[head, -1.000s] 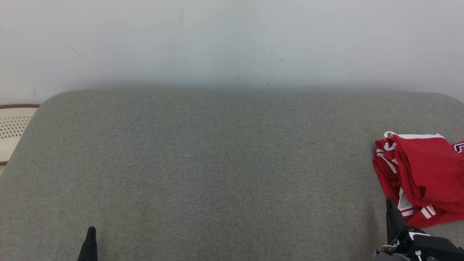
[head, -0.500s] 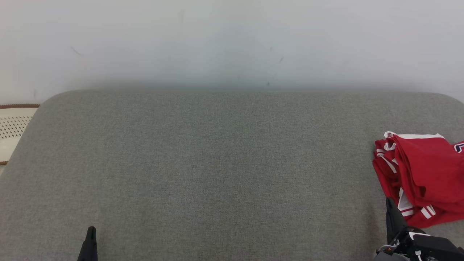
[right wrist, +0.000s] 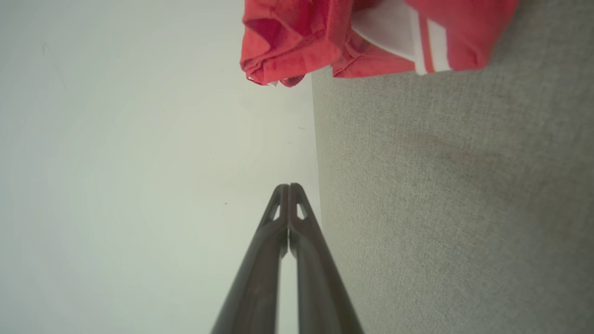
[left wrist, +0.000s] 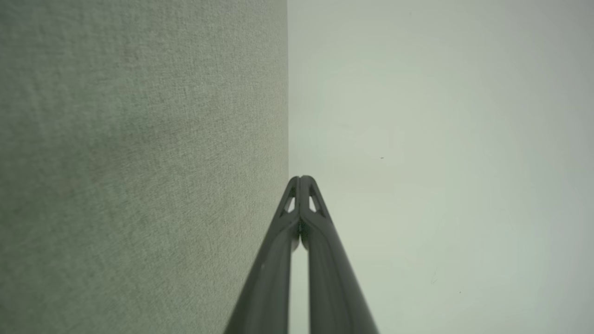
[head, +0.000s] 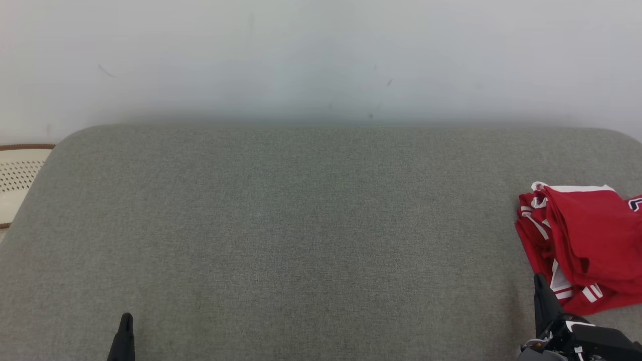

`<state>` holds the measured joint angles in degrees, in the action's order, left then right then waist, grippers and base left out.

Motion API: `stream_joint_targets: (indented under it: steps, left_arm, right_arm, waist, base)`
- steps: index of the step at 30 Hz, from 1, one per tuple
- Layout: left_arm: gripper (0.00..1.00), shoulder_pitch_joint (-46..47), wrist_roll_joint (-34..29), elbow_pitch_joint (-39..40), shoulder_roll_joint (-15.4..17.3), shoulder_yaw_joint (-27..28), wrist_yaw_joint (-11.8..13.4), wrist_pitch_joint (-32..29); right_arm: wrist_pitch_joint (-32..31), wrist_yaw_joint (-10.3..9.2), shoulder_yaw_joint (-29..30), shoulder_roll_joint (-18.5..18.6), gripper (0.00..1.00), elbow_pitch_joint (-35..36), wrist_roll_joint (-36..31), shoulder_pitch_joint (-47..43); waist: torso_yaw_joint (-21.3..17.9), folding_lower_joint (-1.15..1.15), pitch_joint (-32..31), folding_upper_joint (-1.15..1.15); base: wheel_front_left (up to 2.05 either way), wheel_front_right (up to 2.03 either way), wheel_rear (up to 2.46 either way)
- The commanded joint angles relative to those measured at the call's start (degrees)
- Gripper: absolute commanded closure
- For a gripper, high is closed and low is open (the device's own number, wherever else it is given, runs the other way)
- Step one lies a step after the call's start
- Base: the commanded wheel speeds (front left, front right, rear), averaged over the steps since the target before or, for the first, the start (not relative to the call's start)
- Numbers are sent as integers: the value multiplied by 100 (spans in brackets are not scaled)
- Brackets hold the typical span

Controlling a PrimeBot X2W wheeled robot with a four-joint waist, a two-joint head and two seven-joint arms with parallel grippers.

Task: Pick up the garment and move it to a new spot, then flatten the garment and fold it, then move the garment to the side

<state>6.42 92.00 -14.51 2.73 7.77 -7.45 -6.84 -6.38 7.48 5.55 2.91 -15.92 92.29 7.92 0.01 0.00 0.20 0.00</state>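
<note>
A red garment (head: 587, 240) with white trim is seen in loose layers at 3 o'clock, at the right edge of a grey cushion (head: 301, 225). That spot fits either cloth waiting to be picked up or cloth already folded and set aside. The left claw (head: 126, 321) at 7 o'clock and the right claw (head: 540, 281) at 5 o'clock, just beside the garment, are pressed together, empty, held low as if parked. Nothing is found changed from a second earlier.

One red garment (head: 587, 235), two dark grippers (left gripper (head: 125, 321), right gripper (head: 538, 281)), one grey cushion (head: 301, 225); one perforated cream object (head: 17, 175)
</note>
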Motion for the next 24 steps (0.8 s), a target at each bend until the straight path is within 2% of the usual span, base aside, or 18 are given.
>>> stream_joint_targets:
  steps: [1, 24]
  left_arm:
    - [100, 34, 43, 14, 28, 18, -12, -15]
    - [100, 33, 44, 14, 28, 18, -12, -14]
  right_arm:
    - [-7, 2, -3, -11, 100, 6, 13, 49]
    - [-6, 2, -4, -11, 100, 5, 14, 48]
  waist:
    - [0, 0, 0, 0]
    - [0, 0, 0, 0]
  base:
    - [0, 0, 0]
    - [0, 0, 0]
